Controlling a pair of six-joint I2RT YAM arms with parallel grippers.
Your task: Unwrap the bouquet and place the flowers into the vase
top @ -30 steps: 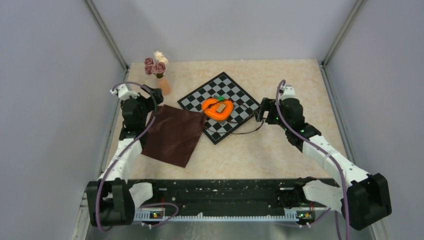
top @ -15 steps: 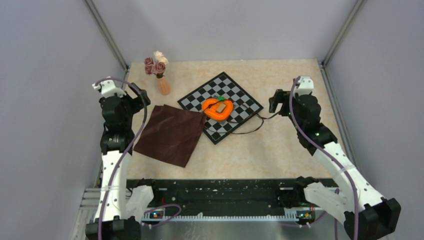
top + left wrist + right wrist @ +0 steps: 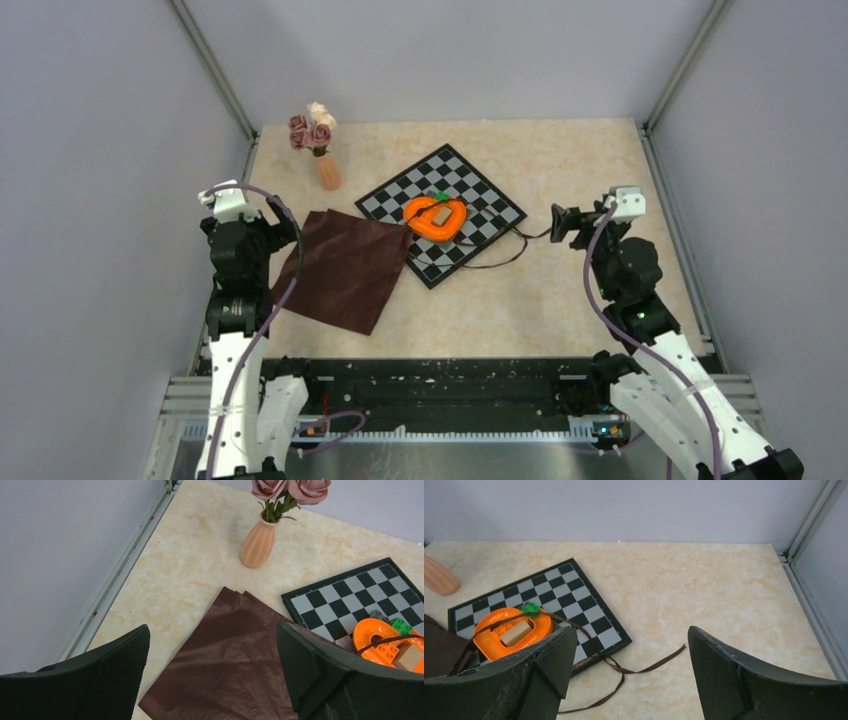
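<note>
The flowers point(image 3: 312, 128), pink and cream roses, stand in the small orange vase point(image 3: 327, 173) at the table's far left; the left wrist view shows the vase point(image 3: 258, 544) with the flowers point(image 3: 290, 487) in its neck. The bouquet's maroon cloth point(image 3: 345, 268) lies spread flat, and its thin dark ribbon point(image 3: 495, 258) trails loose off the chessboard. My left gripper point(image 3: 270, 225) hovers open and empty over the cloth's point(image 3: 240, 665) left edge. My right gripper point(image 3: 560, 222) is open and empty, above the ribbon point(image 3: 624, 667).
A chessboard point(image 3: 440, 212) lies mid-table with an orange heart-shaped object point(image 3: 435, 217) on it, holding a tan block and a green brick. Grey walls and metal rails point(image 3: 245, 130) close in the table on three sides.
Both arms have drawn outward: the left gripper away from the vase and cloth corner, the right gripper away from the chessboard. Flowers, vase and cloth stayed put.
</note>
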